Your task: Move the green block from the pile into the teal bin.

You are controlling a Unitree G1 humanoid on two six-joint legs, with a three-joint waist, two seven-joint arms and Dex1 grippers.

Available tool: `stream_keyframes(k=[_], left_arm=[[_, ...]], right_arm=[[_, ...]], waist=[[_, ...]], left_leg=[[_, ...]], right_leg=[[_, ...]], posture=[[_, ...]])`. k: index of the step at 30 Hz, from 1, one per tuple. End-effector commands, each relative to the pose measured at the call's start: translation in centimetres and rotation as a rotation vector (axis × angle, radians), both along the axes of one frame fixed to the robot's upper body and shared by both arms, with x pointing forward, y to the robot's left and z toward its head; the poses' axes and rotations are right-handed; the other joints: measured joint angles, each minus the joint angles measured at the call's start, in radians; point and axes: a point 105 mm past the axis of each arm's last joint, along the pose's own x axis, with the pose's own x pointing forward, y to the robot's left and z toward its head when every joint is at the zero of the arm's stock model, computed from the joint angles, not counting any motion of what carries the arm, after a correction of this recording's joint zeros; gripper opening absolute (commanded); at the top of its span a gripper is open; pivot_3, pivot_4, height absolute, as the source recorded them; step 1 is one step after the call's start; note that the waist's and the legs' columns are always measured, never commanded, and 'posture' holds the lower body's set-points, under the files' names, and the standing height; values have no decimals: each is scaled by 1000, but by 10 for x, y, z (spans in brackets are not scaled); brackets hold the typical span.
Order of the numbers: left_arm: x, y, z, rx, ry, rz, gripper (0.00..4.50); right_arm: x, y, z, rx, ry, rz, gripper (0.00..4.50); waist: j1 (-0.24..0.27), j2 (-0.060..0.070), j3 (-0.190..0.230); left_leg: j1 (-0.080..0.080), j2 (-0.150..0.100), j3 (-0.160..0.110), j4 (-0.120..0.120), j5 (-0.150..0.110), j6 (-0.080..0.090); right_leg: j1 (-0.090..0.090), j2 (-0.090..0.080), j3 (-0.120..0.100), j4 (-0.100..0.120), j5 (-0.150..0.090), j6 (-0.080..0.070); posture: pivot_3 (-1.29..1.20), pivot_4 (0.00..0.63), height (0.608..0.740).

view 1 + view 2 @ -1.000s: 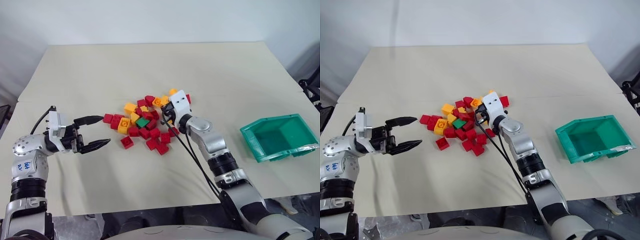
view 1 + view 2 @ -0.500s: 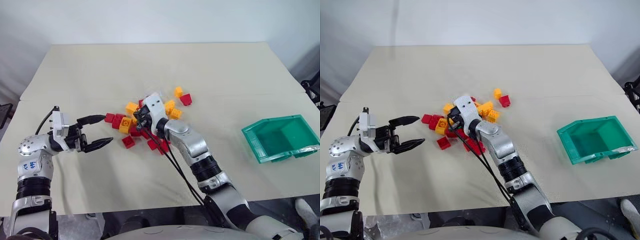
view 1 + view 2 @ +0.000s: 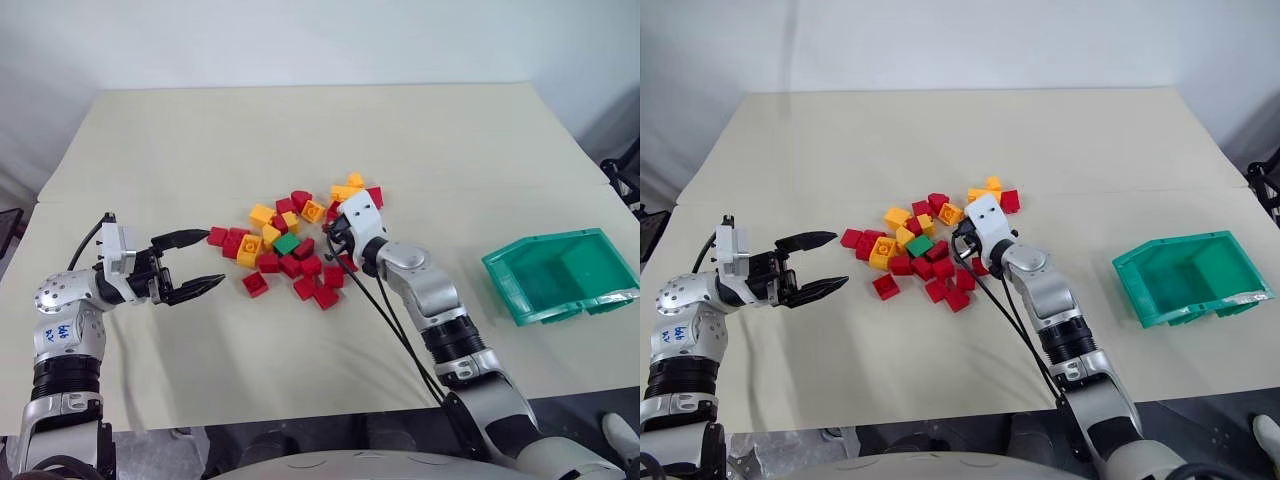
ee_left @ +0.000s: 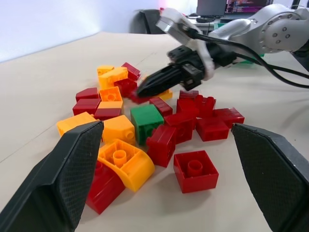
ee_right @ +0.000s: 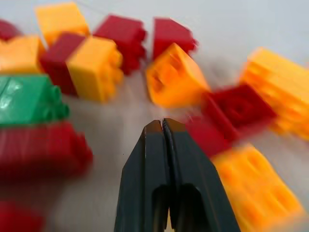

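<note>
Counter surface carries everything. Left gripper hovers wide apart at the near left, just left of the pile. Right gripper, fingers pressed together and empty, pokes among the pile's right-hand bricks. Green block sits mid-pile, untouched. Teal bin stands well apart, far right.

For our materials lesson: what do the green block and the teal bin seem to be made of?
Green block: probably hard moulded plastic, smooth and slightly glossy, with studs on top. Teal bin: likely opaque plastic; no light passes through its walls.
</note>
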Motion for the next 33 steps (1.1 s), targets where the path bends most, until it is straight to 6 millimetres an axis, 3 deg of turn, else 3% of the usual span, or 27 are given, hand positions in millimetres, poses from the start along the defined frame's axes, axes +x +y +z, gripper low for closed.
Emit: stream_keyframes(k=[1,4,6,11,14,18,25,28,33], left_arm=[[-1,3,7,5,-35,3,4500],[0,1,7,5,-32,-8,4500],[0,1,6,6,-29,-15,4500],[0,0,5,11,-21,-27,4500],[0,1,5,15,-17,-38,4500],[1,3,7,18,-15,-42,4500],[-1,10,10,30,-16,-45,4500],[-1,11,9,39,-20,-42,4500],[-2,8,8,20,-37,-30,4500]], right_arm=[[-21,-5,42,61,-95,119,55],[-44,-28,55,35,-120,216,55],[-53,-39,56,10,-99,248,545],[-70,-71,63,-6,-44,292,2123],[-81,-100,66,-95,-37,274,3154],[-98,-121,70,-143,2,259,4475],[-120,-139,72,-209,64,248,4475],[-118,-130,79,-208,54,245,4475],[-86,-80,88,-161,48,266,4475]], waist=[[0,0,0],[6,0,0],[17,0,0],[31,0,0],[35,0,0],[44,0,0],[55,-1,0],[55,-1,0],[40,-1,0]], left_leg=[[0,0,1,0,0,0],[-1,0,0,1,0,0],[-1,-1,0,1,0,0],[-2,0,2,2,0,0],[-2,-1,2,2,0,1],[-2,-1,2,2,0,1],[-2,-1,3,3,0,1],[-2,-1,3,3,0,1],[0,0,4,4,0,0]], right_leg=[[0,0,0,0,0,0],[-1,0,0,0,0,0],[-1,0,0,0,0,0],[-1,-1,0,0,0,0],[-1,-1,0,0,0,0],[-1,-1,0,-1,0,0],[-1,-1,0,0,0,0],[-1,-2,0,0,0,0],[-1,-2,1,2,0,0]], posture=[[0,150,740],[0,150,740],[0,150,740],[0,150,740],[0,150,740],[0,150,740],[0,150,740],[0,150,740],[0,150,740]])
